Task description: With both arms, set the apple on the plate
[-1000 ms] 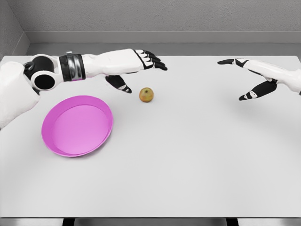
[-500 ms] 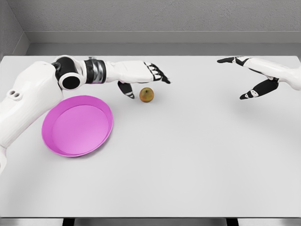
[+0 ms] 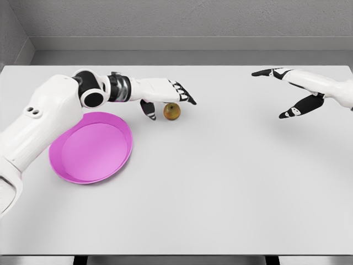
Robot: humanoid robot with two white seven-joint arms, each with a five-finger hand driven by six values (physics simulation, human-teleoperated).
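A small yellow-green apple (image 3: 172, 111) with a reddish blush sits on the white table (image 3: 220, 182), to the right of a magenta plate (image 3: 91, 147). My left hand (image 3: 166, 101) hovers right over the apple, fingers spread above it and thumb down on its left side, not closed on it. The left arm reaches in from the lower left, passing over the plate's far edge. My right hand (image 3: 282, 93) hangs open over the table's far right, well away from the apple.
The table's front edge runs along the bottom of the view, and a grey wall stands behind its far edge. The plate lies a short way left and nearer than the apple.
The left arm has swung forward and lowered, bringing the open hand down from behind the apple to just over it. The right hand barely shifted. Apple and plate stayed put.
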